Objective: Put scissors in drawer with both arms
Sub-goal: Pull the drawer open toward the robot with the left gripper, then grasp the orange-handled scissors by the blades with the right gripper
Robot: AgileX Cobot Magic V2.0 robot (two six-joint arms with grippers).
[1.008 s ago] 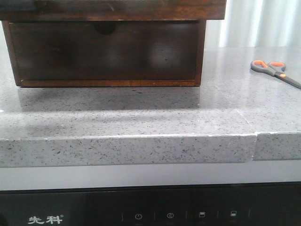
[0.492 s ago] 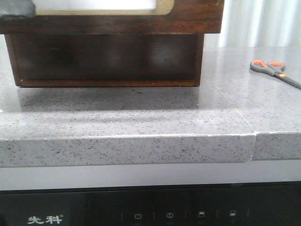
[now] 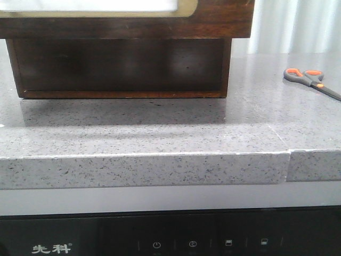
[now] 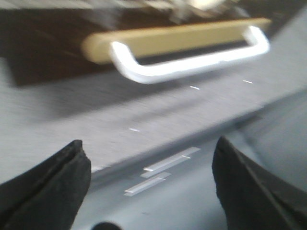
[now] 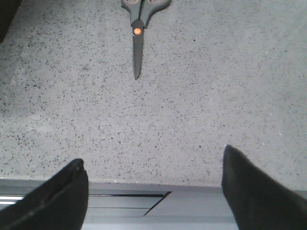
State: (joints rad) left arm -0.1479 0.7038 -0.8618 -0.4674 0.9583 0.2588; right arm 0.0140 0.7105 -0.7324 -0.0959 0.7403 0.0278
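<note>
The scissors (image 3: 310, 79) lie flat at the far right of the grey counter; in the right wrist view (image 5: 138, 33) their blades point toward my right gripper. The drawer (image 3: 218, 24), dark brown with a cream panel (image 3: 96, 4) and gold rim, fills the top left of the front view and overhangs the box below. In the blurred left wrist view its front (image 4: 177, 40) is ahead of my left gripper. My left gripper (image 4: 151, 187) is open and empty, apart from the drawer. My right gripper (image 5: 153, 191) is open and empty over the counter's front edge. Neither gripper shows in the front view.
The plain-fronted lower drawer (image 3: 117, 66) sits under the upper drawer on the speckled counter (image 3: 160, 128). The counter has a thick front edge (image 3: 144, 170) with a seam at the right. A black appliance panel (image 3: 160, 240) lies below it.
The drawer's front has come lower and closer in the front view, covering the lower drawer's notch. A grey shape at its top left half a second ago is gone. The scissors have not moved.
</note>
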